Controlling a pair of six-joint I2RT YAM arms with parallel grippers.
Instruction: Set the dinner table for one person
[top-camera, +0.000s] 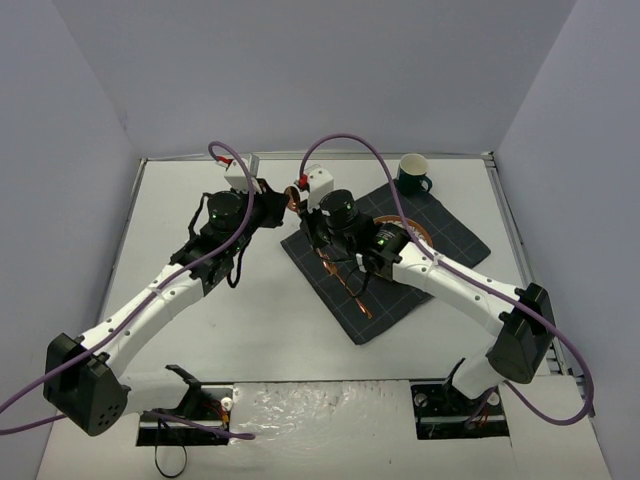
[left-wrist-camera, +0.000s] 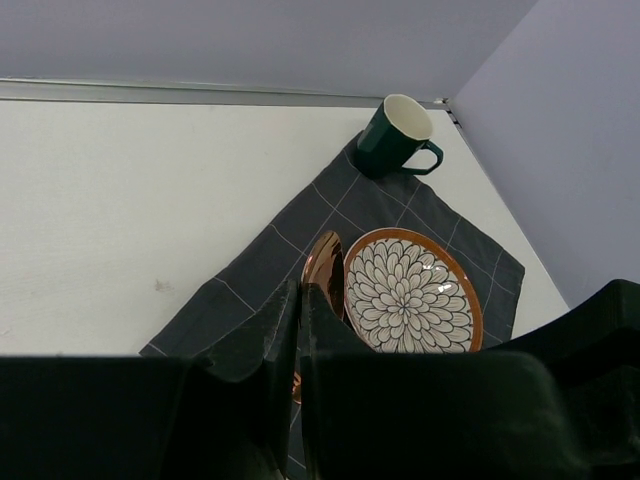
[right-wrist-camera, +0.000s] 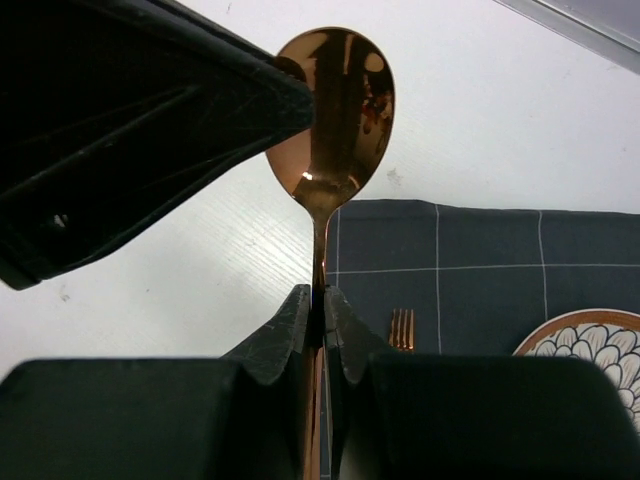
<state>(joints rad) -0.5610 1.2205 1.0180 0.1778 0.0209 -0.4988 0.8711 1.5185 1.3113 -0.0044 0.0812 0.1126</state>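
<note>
A copper spoon (right-wrist-camera: 335, 110) hangs in the air between my two grippers, above the far left corner of the dark grid cloth (top-camera: 450, 230). My right gripper (right-wrist-camera: 318, 292) is shut on its handle. My left gripper (left-wrist-camera: 300, 287) is shut at the rim of the bowl of the spoon (left-wrist-camera: 325, 268), with its black finger (right-wrist-camera: 200, 110) overlapping the bowl's edge. Both grippers meet at the spoon (top-camera: 292, 200), the left gripper (top-camera: 281, 205) just left of it and the right gripper (top-camera: 305, 210) just right. The white dinner table (top-camera: 250, 320) lies below.
A flower-patterned plate with a copper rim (left-wrist-camera: 410, 295) lies on the cloth (left-wrist-camera: 300, 225). A dark green mug (top-camera: 412, 172) stands at the cloth's far corner; it also shows in the left wrist view (left-wrist-camera: 395, 135). A copper fork (right-wrist-camera: 401, 328) lies on the cloth (right-wrist-camera: 480, 240); cutlery (top-camera: 345, 285) lies under my right arm.
</note>
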